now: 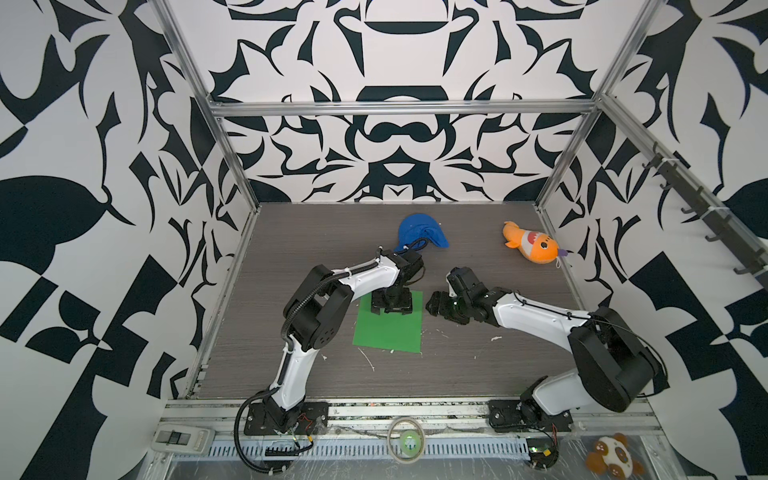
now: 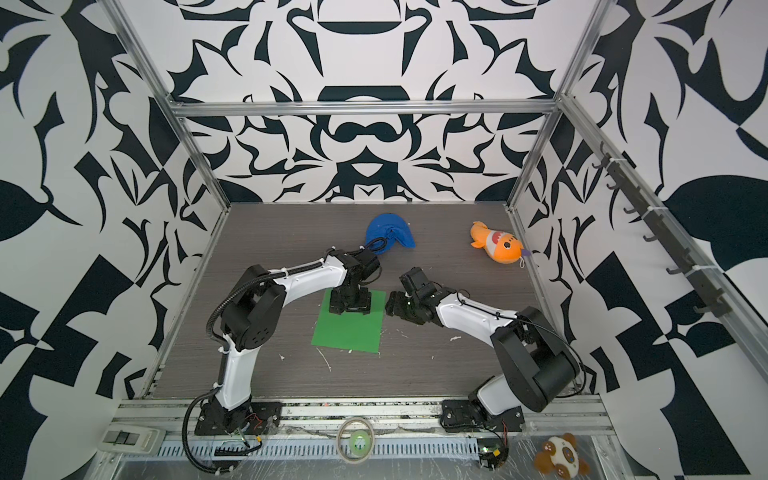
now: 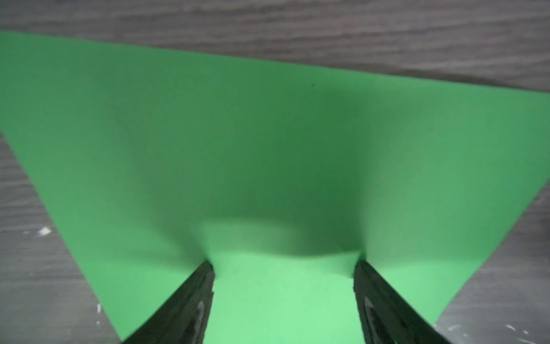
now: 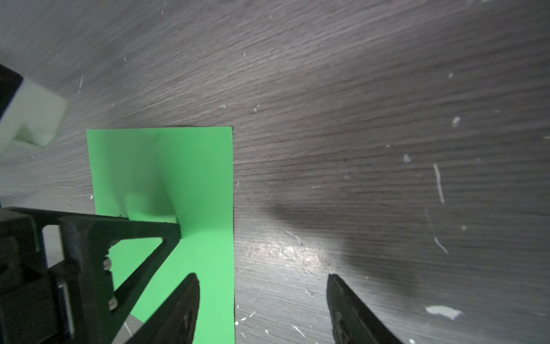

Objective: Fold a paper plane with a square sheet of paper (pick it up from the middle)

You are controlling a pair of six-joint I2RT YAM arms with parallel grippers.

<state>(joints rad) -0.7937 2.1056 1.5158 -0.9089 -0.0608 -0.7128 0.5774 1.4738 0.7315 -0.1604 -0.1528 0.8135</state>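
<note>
The square sheet of paper (image 1: 386, 328) is bright green and lies flat and unfolded in the middle of the dark table in both top views (image 2: 349, 332). My left gripper (image 1: 392, 305) points straight down over its far half. In the left wrist view its jaws stand wide apart (image 3: 284, 263) with both tips pressed on the sheet (image 3: 268, 134). The paper bows up slightly between them. My right gripper (image 1: 434, 305) hovers open (image 4: 262, 275) just off the sheet's right edge (image 4: 193, 166), with nothing between its fingers. No paper plane is in view.
A blue cloth lump (image 1: 422, 232) lies behind the left wrist. An orange plush fish (image 1: 534, 245) sits at the back right by the wall. Small white scraps (image 1: 496, 338) dot the table. A tape roll (image 1: 406, 440) and a plush toy (image 1: 615, 457) rest on the front rail.
</note>
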